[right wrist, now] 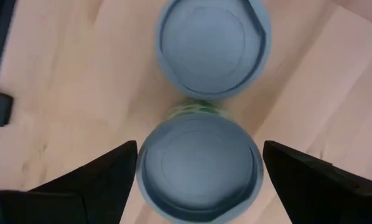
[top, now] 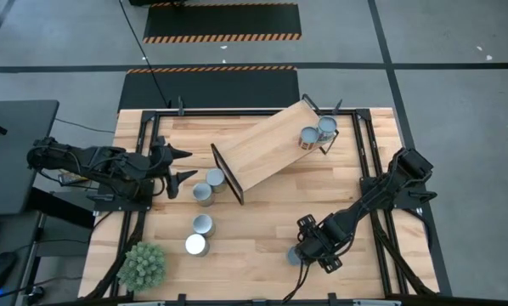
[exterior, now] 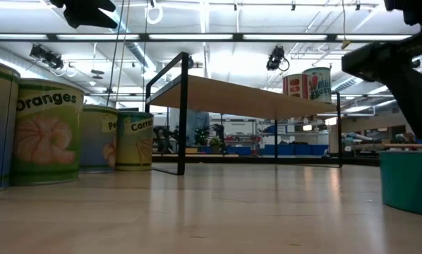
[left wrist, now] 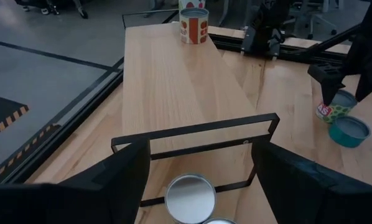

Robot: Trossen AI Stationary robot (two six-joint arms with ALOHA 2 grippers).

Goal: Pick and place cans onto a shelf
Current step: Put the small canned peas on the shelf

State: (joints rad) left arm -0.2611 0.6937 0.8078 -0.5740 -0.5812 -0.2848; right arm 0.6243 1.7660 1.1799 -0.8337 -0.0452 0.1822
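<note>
Blue-topped cans (right wrist: 198, 163) sit under the right gripper (top: 315, 249), its fingers wide apart, ready to grab one for the shelf (top: 271, 144). Left gripper (top: 179, 165), fingers apart, waits beside other cans (top: 208, 187).

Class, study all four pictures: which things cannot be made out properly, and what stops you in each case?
- The cans under the right gripper: the high view hides them behind the arm.
- Carrot can label: low view, word cut off by the can's own curve.
- Teal can: low view, cut by the picture's edge.
- Shelf cans' labels: high view, too small to read.
- Left gripper: open, holding nothing.
</note>
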